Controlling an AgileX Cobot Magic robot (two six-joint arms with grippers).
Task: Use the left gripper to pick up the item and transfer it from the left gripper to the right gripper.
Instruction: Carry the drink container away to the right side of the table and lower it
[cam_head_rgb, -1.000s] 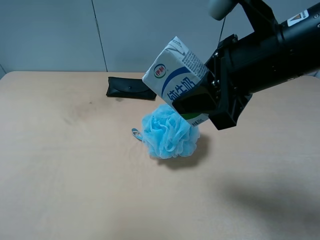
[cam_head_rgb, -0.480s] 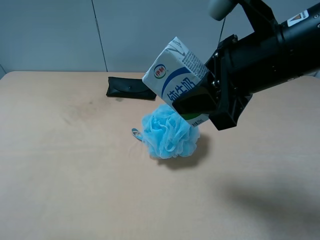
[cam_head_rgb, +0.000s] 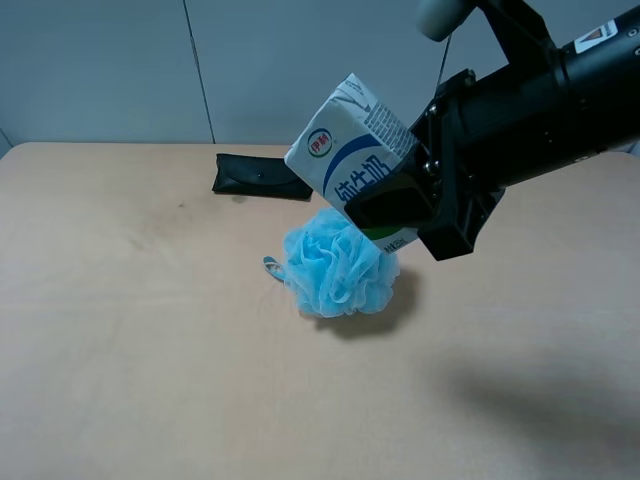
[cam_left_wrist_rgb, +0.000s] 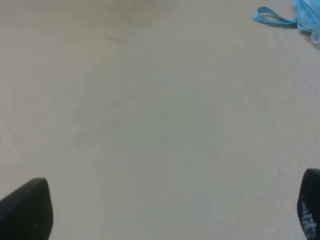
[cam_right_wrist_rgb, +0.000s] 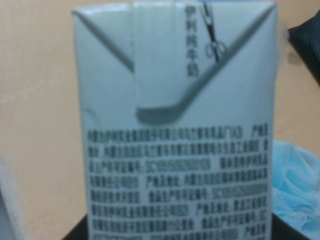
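Print on the carton (cam_right_wrist_rgb: 175, 165) showed from the head and the right wrist, the right gripper (cam_head_rgb: 400, 212) clamping it. The left gripper (cam_left_wrist_rgb: 167, 210) gaped wide over beige table (cam_left_wrist_rgb: 150, 100), grey wall (cam_head_rgb: 100, 70) behind.

White-blue carton (cam_head_rgb: 350, 160), blue sponge (cam_head_rgb: 335, 268), black pouch (cam_head_rgb: 258, 176)

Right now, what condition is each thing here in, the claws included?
milk carton, off the table, tilted, clamped by the right gripper.
right gripper, shut on the milk carton.
left gripper, open, holding nothing.
bath sponge, resting on the table, not gripped.
black pouch, lying flat on the table, closed.
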